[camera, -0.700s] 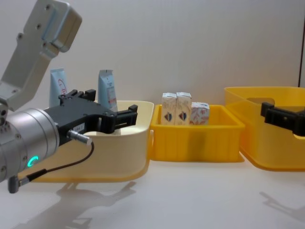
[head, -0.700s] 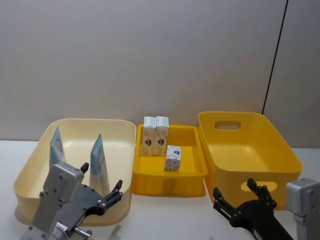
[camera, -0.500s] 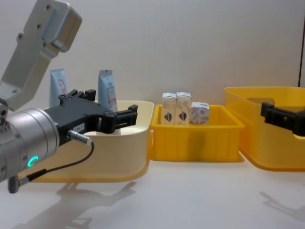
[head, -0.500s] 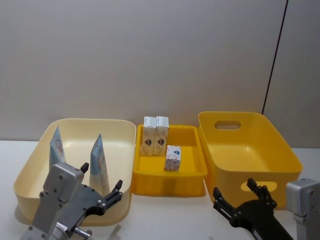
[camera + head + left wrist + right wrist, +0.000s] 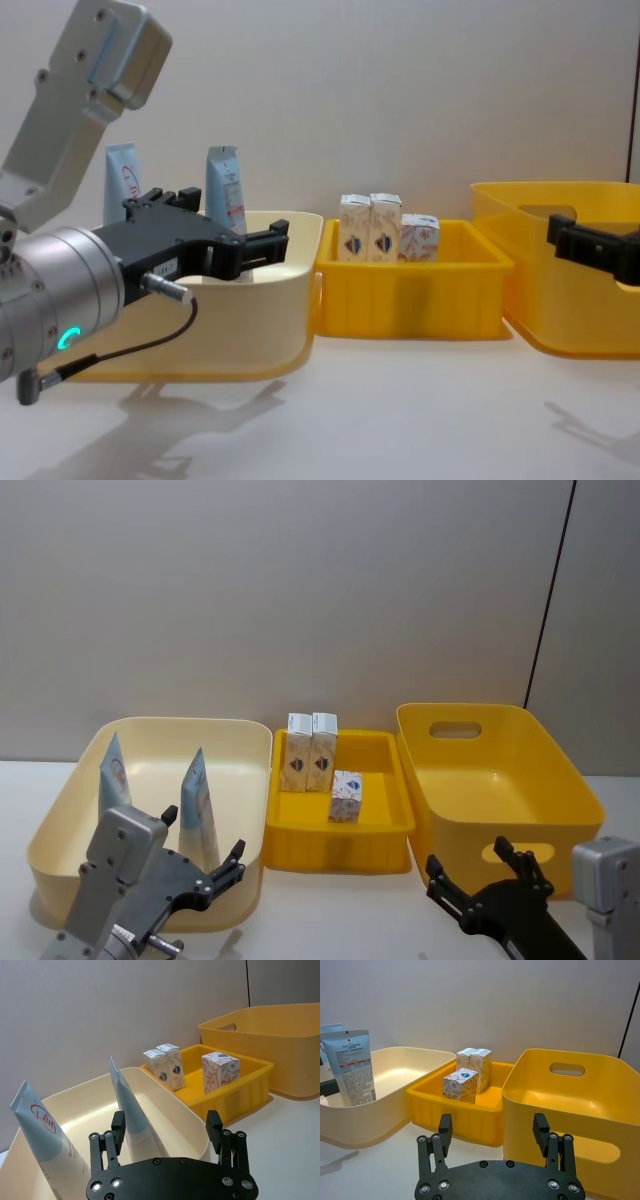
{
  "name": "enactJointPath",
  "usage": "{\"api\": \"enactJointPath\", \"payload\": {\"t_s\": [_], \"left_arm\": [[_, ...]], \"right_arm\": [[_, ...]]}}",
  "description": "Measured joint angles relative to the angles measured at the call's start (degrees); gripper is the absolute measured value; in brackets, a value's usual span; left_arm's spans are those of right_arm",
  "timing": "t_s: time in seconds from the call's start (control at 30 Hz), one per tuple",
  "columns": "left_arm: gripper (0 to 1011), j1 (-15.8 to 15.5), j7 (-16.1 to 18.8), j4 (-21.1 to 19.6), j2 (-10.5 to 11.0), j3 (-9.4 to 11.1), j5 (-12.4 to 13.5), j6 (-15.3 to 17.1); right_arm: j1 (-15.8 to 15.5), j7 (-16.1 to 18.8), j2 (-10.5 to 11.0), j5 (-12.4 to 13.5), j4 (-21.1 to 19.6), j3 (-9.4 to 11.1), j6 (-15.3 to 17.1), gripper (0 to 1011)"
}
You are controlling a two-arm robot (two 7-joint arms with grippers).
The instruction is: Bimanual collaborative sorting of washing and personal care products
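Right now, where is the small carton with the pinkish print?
In the head view, the pinkish carton stands in the shallow yellow tray at the centre, just nearer and right of the two emblem cartons.

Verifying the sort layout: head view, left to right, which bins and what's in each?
Cream bin with left tube then right tube → yellow tray with two upright cartons then pink-print carton → deep yellow bin.

Tubes (image 5: 225, 190) upright in cream bin (image 5: 265, 300)
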Motion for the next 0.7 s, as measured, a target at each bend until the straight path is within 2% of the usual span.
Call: {"api": "enactJointPath", "payload": {"t_s": [0.7], "left_arm": [[1004,0.0,0.0,0.0,0.0,0.0,0.0,0.0]], "right_arm": [[0.0,0.0,0.0,0.0,0.0,0.0,0.0,1001]]}}
